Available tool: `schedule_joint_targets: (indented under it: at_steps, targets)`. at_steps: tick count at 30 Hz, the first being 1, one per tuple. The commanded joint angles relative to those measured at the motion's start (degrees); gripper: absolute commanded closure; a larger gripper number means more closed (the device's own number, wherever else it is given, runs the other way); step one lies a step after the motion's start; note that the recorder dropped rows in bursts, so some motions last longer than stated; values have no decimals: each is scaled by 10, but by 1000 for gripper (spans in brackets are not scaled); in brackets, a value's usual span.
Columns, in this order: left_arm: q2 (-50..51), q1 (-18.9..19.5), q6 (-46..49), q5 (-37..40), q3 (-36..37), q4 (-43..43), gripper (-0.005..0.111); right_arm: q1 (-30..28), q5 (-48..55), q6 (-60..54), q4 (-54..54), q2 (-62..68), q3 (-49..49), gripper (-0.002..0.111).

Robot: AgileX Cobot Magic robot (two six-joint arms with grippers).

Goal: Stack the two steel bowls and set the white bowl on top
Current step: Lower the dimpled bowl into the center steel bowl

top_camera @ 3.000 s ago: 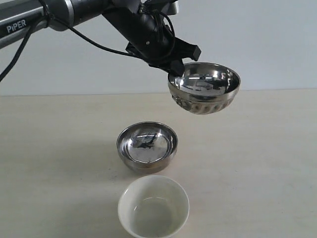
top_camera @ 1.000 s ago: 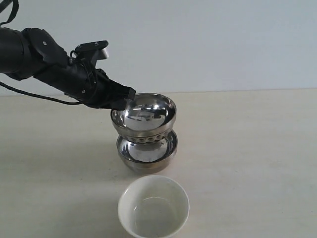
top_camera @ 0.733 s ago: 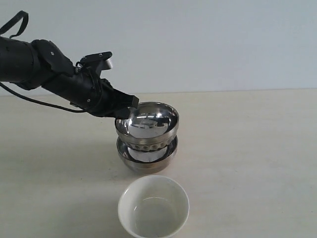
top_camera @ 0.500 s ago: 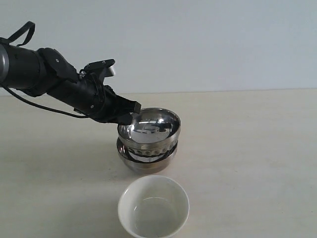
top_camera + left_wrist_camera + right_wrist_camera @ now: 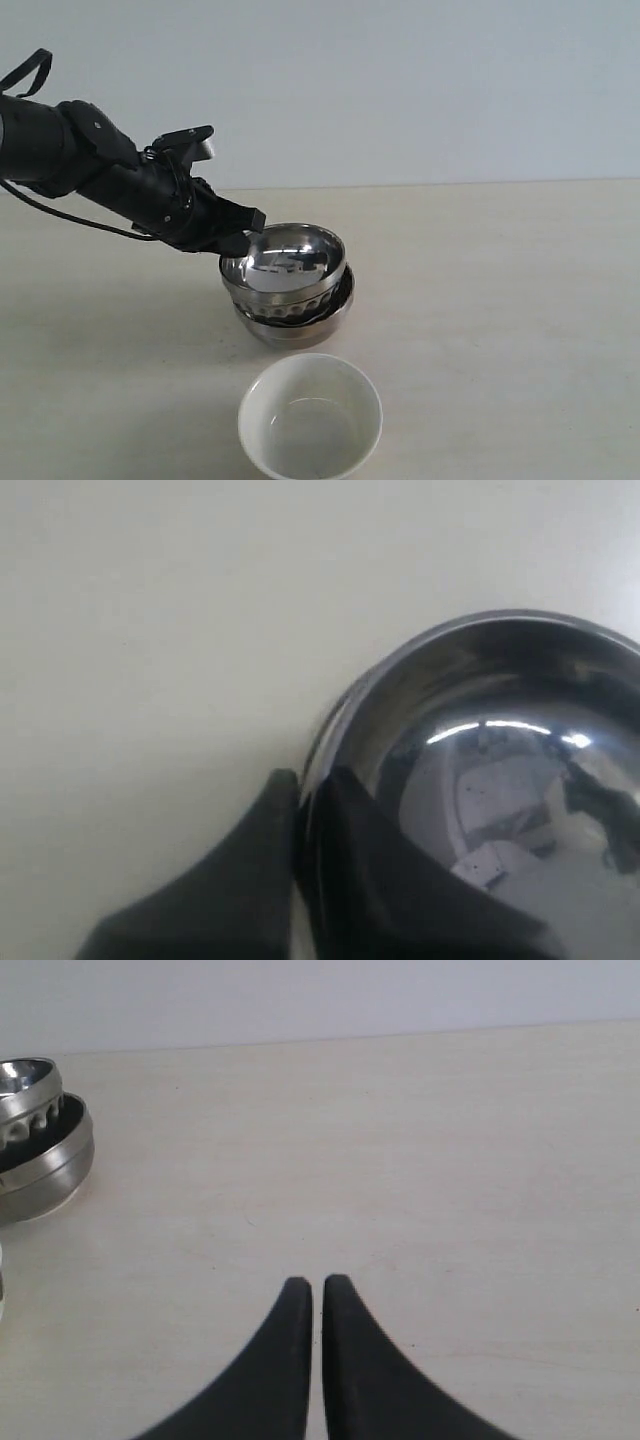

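The ribbed steel bowl (image 5: 285,262) sits tilted inside the smooth steel bowl (image 5: 300,325) at the table's middle. My left gripper (image 5: 243,238) is shut on the ribbed bowl's rim at its left side; in the left wrist view one finger lies inside the ribbed bowl (image 5: 500,750) and one outside, the left gripper (image 5: 308,780) pinching the rim. The white bowl (image 5: 310,418) stands empty in front of the stack. My right gripper (image 5: 310,1285) is shut on nothing above bare table, with the stacked steel bowls (image 5: 35,1140) far off to its side.
The pale table (image 5: 500,300) ends at a plain wall behind. The left arm (image 5: 90,165) reaches in low from the left with a cable trailing.
The left gripper carried the ribbed bowl from high on the right over to the smooth bowl and lowered it in; over the last half second it sank further and shifted slightly left.
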Motion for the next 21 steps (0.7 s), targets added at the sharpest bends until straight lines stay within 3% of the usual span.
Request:
schedule_joint_targets:
  at_steps: [1, 21]
  targets:
    - [2, 0, 11, 3, 2, -12, 103, -4, -5, 0, -3, 1, 0, 108]
    - [3, -2, 67, 9, 2, -54, 103, -4, -5, 0, -3, 1, 0, 108]
